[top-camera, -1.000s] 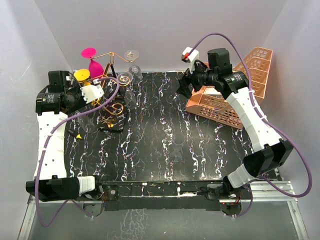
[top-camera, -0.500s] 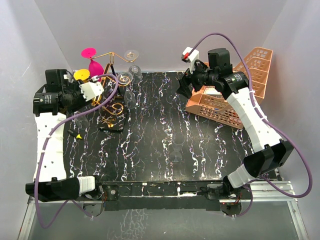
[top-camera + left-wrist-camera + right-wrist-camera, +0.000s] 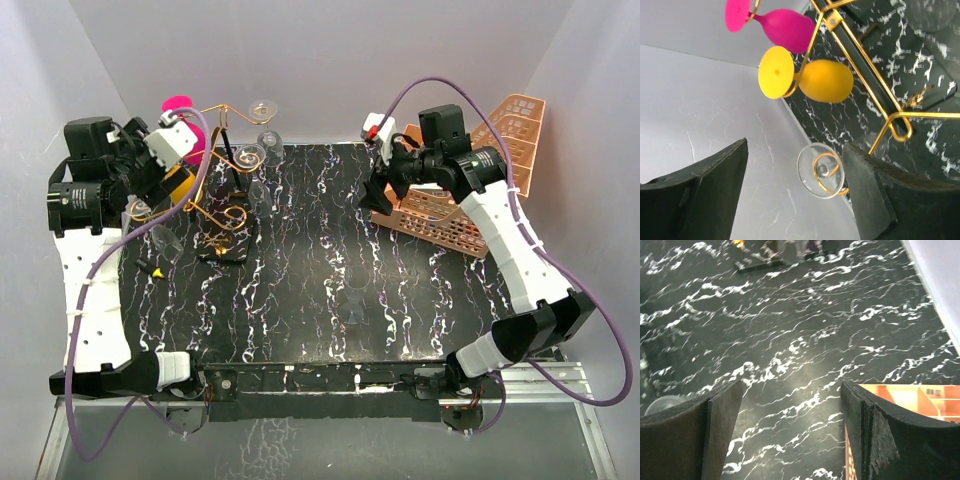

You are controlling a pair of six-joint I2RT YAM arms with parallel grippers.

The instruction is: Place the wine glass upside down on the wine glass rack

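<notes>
The table point(image 3: 300, 260) carries the rack point(image 3: 230, 215) at its far left. The left pincer point(image 3: 794, 150) is spread wide and empty, near the rack; the right pincer point(image 3: 792, 385) is also spread and empty over the table. The yellow glass point(image 3: 825, 80) hangs by its foot on a rack arm. It seems light, stiff and slippery; I would grip the bowl, leaving the stem free.
</notes>
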